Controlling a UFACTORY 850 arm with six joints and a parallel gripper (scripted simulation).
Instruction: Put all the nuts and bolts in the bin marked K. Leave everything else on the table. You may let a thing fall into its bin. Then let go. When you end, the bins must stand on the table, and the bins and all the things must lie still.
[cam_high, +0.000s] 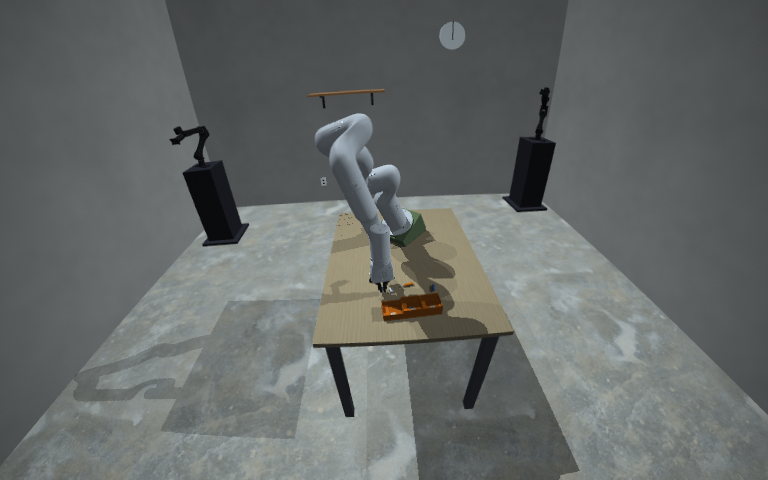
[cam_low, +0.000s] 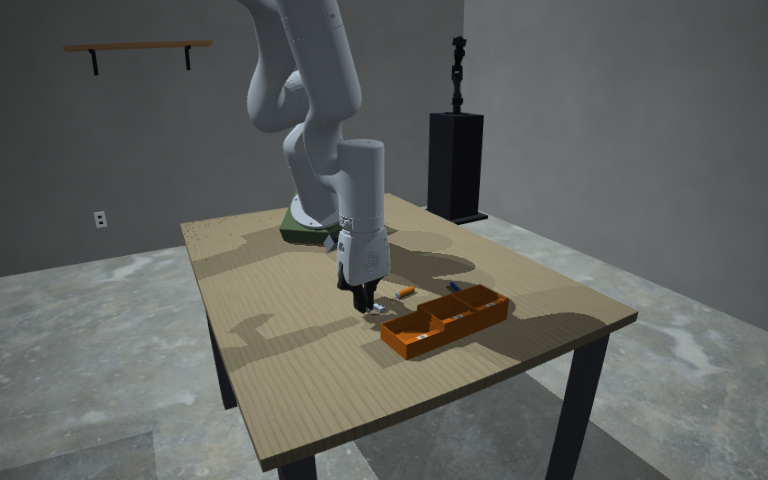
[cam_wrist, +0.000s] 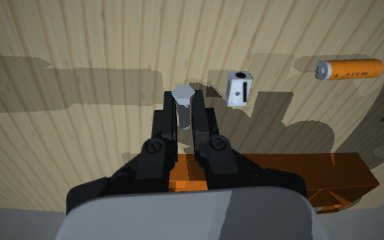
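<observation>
My gripper (cam_wrist: 183, 106) is shut on a grey hex-head bolt (cam_wrist: 183, 105), its head sticking out past the fingertips, low over the table. In the exterior view the gripper (cam_low: 364, 304) stands just left of the orange three-compartment bin row (cam_low: 445, 326). A small grey sharpener-like block (cam_wrist: 239, 88) lies on the table just right of the fingers; it also shows in the exterior view (cam_low: 378, 308). An orange battery (cam_wrist: 349, 69) lies farther right. I cannot read the bin labels.
A small blue object (cam_low: 453, 285) lies behind the bins. The arm's green base (cam_low: 300, 229) stands at the table's far end. The bin row (cam_high: 411, 309) sits near the table's front edge.
</observation>
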